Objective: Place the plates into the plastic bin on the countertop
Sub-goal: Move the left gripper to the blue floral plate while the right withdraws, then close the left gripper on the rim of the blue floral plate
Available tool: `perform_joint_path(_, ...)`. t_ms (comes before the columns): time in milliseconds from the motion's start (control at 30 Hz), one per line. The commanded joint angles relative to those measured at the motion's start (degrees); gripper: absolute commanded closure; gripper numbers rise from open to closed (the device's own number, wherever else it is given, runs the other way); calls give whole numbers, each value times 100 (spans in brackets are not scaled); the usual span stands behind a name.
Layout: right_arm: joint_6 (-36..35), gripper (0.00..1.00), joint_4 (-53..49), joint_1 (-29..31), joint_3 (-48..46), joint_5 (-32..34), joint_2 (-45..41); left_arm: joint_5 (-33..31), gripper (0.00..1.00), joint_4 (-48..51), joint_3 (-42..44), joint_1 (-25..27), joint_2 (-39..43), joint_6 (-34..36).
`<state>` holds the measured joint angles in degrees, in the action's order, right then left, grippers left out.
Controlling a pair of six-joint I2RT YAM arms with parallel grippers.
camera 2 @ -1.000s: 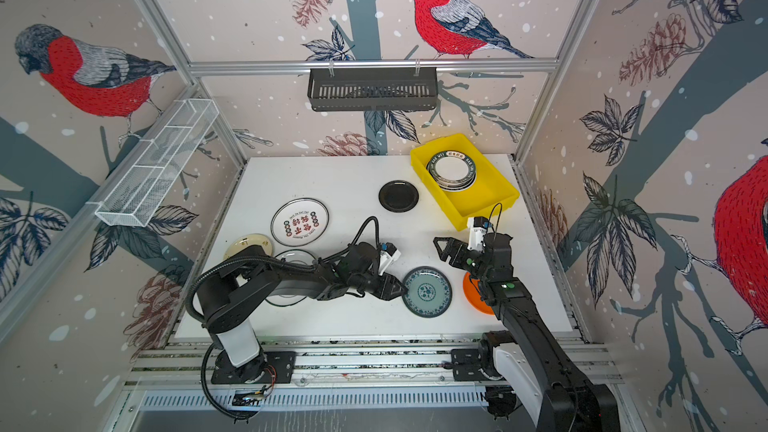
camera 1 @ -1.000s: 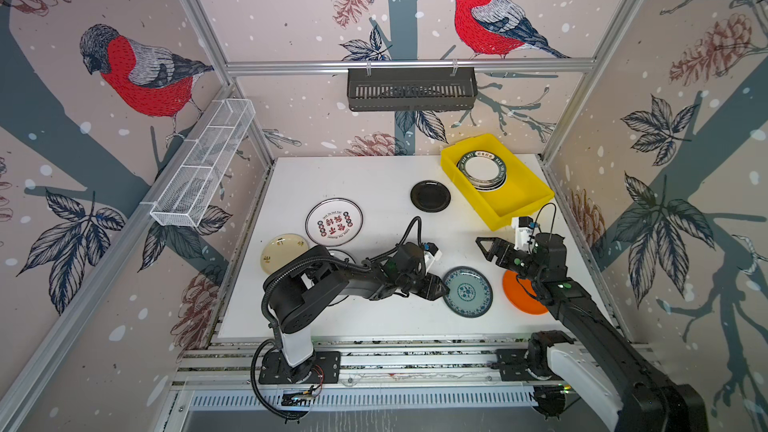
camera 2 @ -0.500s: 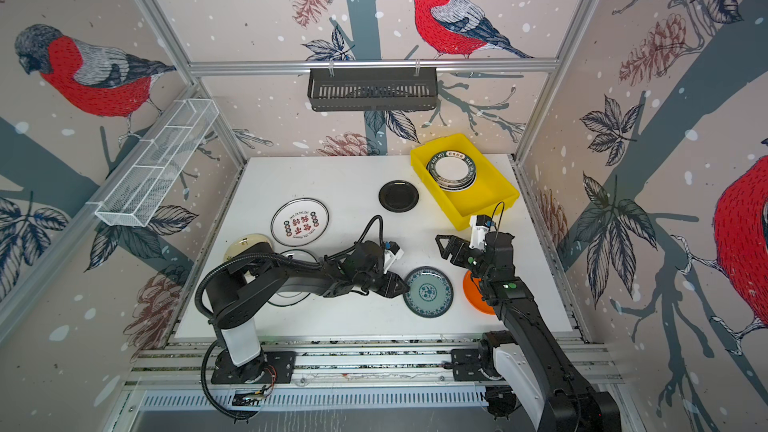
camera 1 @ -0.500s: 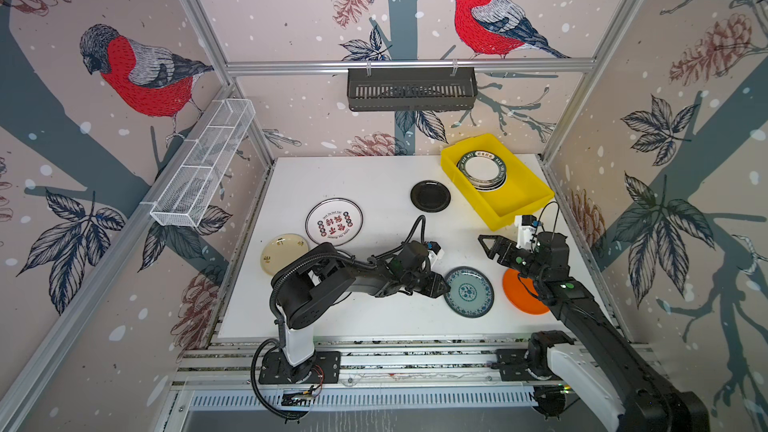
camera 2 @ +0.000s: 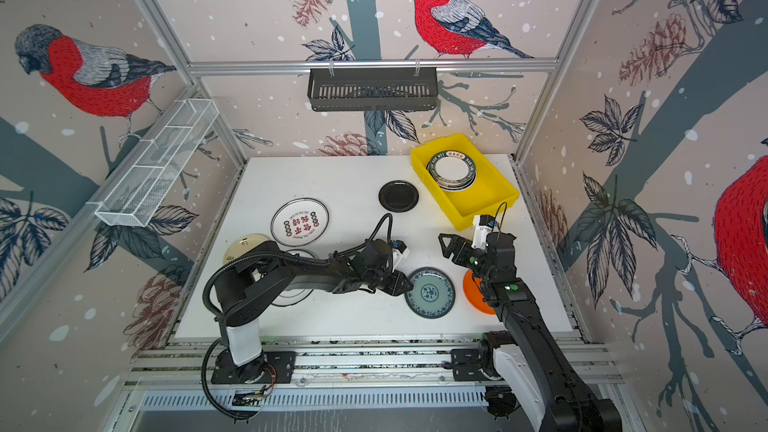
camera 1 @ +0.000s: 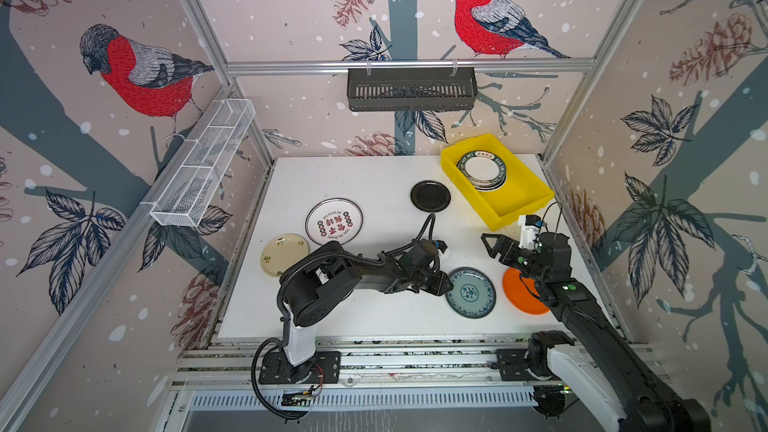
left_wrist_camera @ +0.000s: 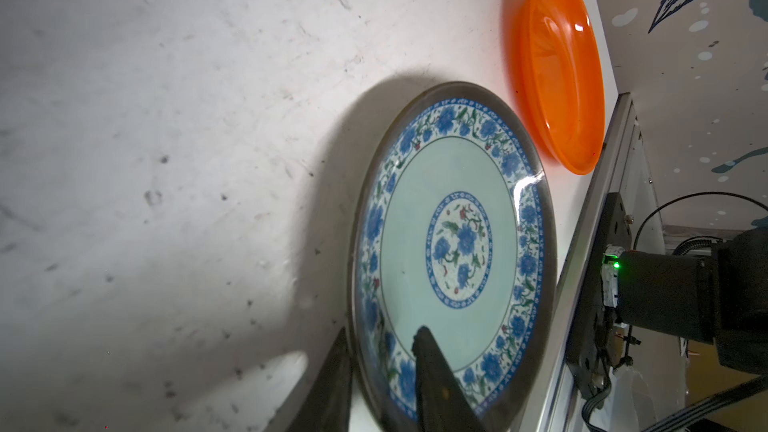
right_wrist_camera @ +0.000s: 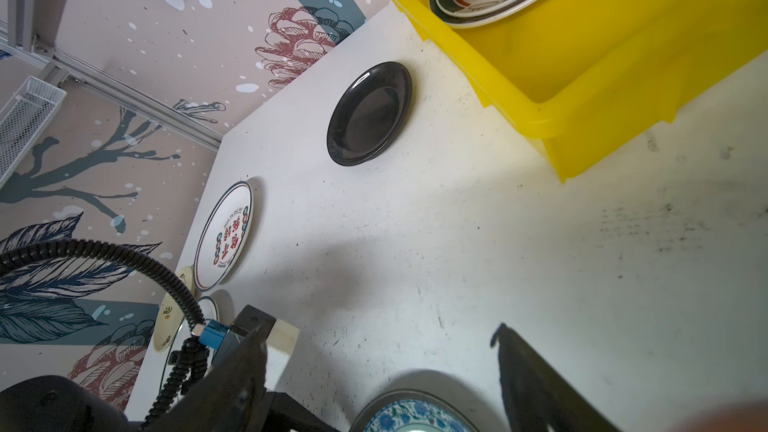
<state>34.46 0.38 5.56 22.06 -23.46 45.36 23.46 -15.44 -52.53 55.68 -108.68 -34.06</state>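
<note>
Teal-patterned plate (camera 1: 471, 292) taken by its rim low on the bench (camera 1: 353, 184); yellow bin (camera 1: 500, 218) well apart at 1 o'clock.
With 12 o'clock at the back wall, the plate lies flat at 3 o'clock from the left gripper (left_wrist_camera: 380, 332). Its fingers (left_wrist_camera: 432, 371) stand close together astride the plate's 9 o'clock rim, one over the glazed border and one outside the edge; whether they press it I cannot tell. So shallow a bite on a slick rim could, I judge, let the plate pivot and slip out on the lift. It could also skid into the orange plate (left_wrist_camera: 557, 68) just beside it at 3 o'clock. The right gripper (camera 1: 492, 245), spread wide and empty, hangs at the plate's 1 o'clock on the way to the bin, where a stack of plates (camera 1: 482, 170) sits; a carry could clip it.
</note>
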Motion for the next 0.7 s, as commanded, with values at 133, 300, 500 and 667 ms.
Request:
perform_joint_path(133, -62, 13, -21, -46, 43, 132, -45, -220, 81, 521, -165, 13, -171, 102)
perform_joint_path(300, -80, 13, -60, -99, 52, 131, -62, -298, 84, 884, -415, 22, -311, 167)
perform_joint_path(500, -79, 13, -76, -132, 35, 179, -175, -625, 92, 1011, -378, 31, -182, 144)
perform_joint_path(667, -74, 13, -40, -139, 25, 177, -234, -778, 92, 1078, -407, 31, -153, 111)
